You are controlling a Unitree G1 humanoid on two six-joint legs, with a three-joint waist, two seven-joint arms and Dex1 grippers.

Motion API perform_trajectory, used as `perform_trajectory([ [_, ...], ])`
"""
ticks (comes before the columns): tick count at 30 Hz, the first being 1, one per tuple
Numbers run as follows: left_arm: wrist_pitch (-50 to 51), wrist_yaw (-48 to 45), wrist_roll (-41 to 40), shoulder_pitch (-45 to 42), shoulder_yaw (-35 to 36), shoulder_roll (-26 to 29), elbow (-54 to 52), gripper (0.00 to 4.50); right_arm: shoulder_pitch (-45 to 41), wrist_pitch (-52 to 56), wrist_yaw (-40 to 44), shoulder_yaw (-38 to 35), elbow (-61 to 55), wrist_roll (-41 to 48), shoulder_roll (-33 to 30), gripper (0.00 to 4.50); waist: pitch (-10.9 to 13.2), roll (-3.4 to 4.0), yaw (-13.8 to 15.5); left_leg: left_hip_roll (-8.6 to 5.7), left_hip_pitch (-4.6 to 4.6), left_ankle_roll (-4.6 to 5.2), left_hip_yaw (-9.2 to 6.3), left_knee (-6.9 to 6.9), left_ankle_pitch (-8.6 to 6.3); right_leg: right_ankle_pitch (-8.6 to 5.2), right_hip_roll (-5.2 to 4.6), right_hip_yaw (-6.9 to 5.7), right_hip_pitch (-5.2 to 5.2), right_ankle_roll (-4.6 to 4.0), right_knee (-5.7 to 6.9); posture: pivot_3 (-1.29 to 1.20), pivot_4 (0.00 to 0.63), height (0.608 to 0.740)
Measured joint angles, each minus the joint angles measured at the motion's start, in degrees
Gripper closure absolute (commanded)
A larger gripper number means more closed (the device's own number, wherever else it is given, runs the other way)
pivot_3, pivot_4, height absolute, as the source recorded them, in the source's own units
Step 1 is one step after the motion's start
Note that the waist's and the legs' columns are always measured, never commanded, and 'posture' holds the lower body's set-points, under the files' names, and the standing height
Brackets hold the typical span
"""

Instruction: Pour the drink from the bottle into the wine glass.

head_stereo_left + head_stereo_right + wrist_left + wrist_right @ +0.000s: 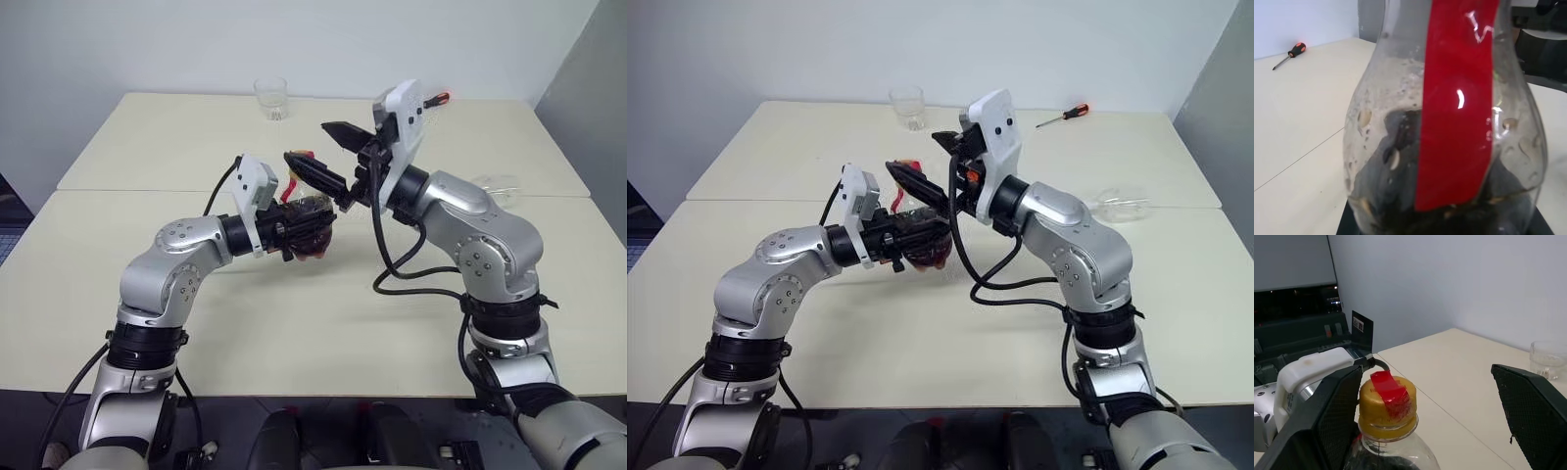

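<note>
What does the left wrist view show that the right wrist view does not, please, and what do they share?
Left wrist view alone: the bottle's red label, the dark drink low inside it, and a screwdriver on the table.
Right wrist view alone: the yellow cap between the open right hand's fingers, and a clear tumbler.
Both: the bottle and the table.

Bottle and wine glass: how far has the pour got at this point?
Done: the left gripper is shut on the bottle and holds it up off the table. In hand: the right gripper stands open around the yellow cap, which is still on but already turned, so uncapping has begun. Left: remove the cap and pour. The drink is still inside the bottle; the wine glass lies on its side, apart, to the right.
</note>
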Motion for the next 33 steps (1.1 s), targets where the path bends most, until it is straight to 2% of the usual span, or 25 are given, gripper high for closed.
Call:
perform_trajectory([
  [33,0.25,0.02,0.08,0.18,-0.23,-0.15,0.00,3.18,0.79,-0.79,1.49,0.83,-0.57,-0.78,-2.78,0.00,0.00,0.00,0.01,-0.01,0.00,0.00,0.00,0.00,0.00,0.00,-0.01,0.01,0.00,0.00,0.00,0.00,0.150,0.740],
])
